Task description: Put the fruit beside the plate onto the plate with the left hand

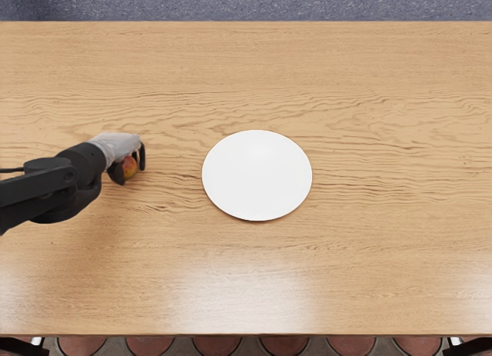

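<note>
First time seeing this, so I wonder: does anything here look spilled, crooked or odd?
Nothing stands out. The white plate lies flat and bare on the wooden table. Left of it, the left hand is curled around a small orange-red fruit.

Table (369, 79): light wood top with strong horizontal grain, fills almost the whole view. A wavy, denser grain band runs 9 to 3 o'clock across the upper half. The far edge is straight along 12 o'clock, the near edge straight along 6 o'clock.

Floor (246, 2): thin strip past the far edge at 12 o'clock, blue-grey and speckled, carpet-like.

Below the near edge at 6 o'clock is a narrow strip of reddish-brown rounded patches (217, 347) with pale gaps. Can't tell what they are.

Dark shapes (469, 347) in the 5 and 7 o'clock corners are too cropped to identify.

Light: a broad soft sheen (254, 283) on the tabletop toward 6 o'clock, diffuse, with no hard-edged shadows on the wood.
</note>
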Controlling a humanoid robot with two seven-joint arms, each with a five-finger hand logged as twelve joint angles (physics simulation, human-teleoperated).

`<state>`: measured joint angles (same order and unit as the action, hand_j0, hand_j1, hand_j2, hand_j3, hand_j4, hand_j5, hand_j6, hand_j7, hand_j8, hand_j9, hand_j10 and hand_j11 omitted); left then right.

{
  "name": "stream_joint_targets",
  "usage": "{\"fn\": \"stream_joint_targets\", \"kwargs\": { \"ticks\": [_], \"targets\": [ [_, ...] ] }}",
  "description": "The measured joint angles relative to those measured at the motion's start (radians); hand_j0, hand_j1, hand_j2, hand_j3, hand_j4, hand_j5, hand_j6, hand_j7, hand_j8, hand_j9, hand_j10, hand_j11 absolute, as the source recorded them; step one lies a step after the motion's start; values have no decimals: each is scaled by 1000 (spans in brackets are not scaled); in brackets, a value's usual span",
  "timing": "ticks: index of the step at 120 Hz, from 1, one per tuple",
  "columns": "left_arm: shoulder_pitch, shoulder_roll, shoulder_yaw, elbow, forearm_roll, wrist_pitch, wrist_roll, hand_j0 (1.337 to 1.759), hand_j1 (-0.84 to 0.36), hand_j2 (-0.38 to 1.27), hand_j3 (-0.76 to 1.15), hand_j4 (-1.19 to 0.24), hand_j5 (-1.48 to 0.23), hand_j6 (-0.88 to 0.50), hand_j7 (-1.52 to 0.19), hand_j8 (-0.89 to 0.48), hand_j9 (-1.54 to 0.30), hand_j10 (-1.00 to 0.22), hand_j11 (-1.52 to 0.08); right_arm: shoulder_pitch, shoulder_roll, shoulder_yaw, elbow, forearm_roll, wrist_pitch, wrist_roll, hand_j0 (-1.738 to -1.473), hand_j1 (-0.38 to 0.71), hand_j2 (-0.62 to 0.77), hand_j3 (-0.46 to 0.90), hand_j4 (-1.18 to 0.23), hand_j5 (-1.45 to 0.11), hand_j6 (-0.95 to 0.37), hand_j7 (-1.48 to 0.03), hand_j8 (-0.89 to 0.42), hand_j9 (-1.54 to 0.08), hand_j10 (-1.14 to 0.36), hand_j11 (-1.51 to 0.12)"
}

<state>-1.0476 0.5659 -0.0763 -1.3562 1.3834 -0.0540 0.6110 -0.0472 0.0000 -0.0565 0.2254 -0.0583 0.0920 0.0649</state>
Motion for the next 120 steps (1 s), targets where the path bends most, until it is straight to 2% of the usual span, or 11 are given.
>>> {"fn": "stream_joint_targets", "kwargs": {
  "ticks": [3,14,43,51,69,78,87,105,120],
  "targets": [
    [0,0,0,0,-2,0,0,1651,-291,95,9,-684,-834,-455,-844,-414,-890,-612,-885,0,0,0,0,0,0,0,-1658,-331,-3,0,-15,-20,-15,-20,-15,-20,-15,-20],
    [-4,0,0,0,-9,-2,0,1657,-279,158,-157,-709,-887,-469,-901,-413,-940,-621,-934,1,0,0,0,0,0,0,-1658,-331,-3,0,-15,-20,-15,-20,-15,-20,-15,-20],
    [-42,-4,-4,21,-23,-10,0,1652,-237,265,-48,-728,-962,-555,-968,-490,-992,-718,-984,1,0,1,-1,0,0,0,-1658,-331,-3,0,-15,-20,-15,-20,-15,-20,-15,-20],
    [-54,-10,-6,25,-26,-12,0,1652,-270,354,-35,-728,-972,-543,-973,-483,-994,-707,-989,1,0,1,-1,0,0,0,-1658,-331,-3,0,-15,-20,-15,-20,-15,-20,-15,-20],
    [-77,-50,-8,28,-45,-17,0,1651,-314,394,-17,-722,-1008,-500,-992,-440,-1007,-668,-1004,1,0,1,-1,0,0,0,-1658,-331,-3,0,-15,-20,-15,-20,-15,-20,-15,-20],
    [-121,-53,-9,28,-60,-18,0,1651,-325,391,-12,-720,-1029,-482,-1005,-433,-1016,-658,-1012,1,0,1,-1,0,0,0,-1658,-331,-3,0,-15,-20,-15,-20,-15,-20,-15,-20],
    [-150,-93,-8,29,-76,-18,0,1651,-315,365,-8,-729,-1024,-480,-1005,-431,-1017,-654,-1015,1,0,1,-1,0,0,0,-1658,-331,-3,0,-15,-20,-15,-20,-15,-20,-15,-20],
    [-191,-169,-10,33,-102,-19,0,1651,-324,447,-4,-722,-1039,-481,-1015,-424,-1020,-645,-1014,1,0,0,-1,0,0,0,-1658,-331,-3,0,-15,-20,-15,-20,-15,-20,-15,-20],
    [-230,-242,-9,34,-121,-21,0,1652,-319,453,-2,-718,-1038,-490,-1011,-433,-1009,-647,-1002,0,0,0,-2,1,0,0,-1658,-331,-3,0,-15,-19,-15,-20,-15,-20,-15,-20]
  ]
}}
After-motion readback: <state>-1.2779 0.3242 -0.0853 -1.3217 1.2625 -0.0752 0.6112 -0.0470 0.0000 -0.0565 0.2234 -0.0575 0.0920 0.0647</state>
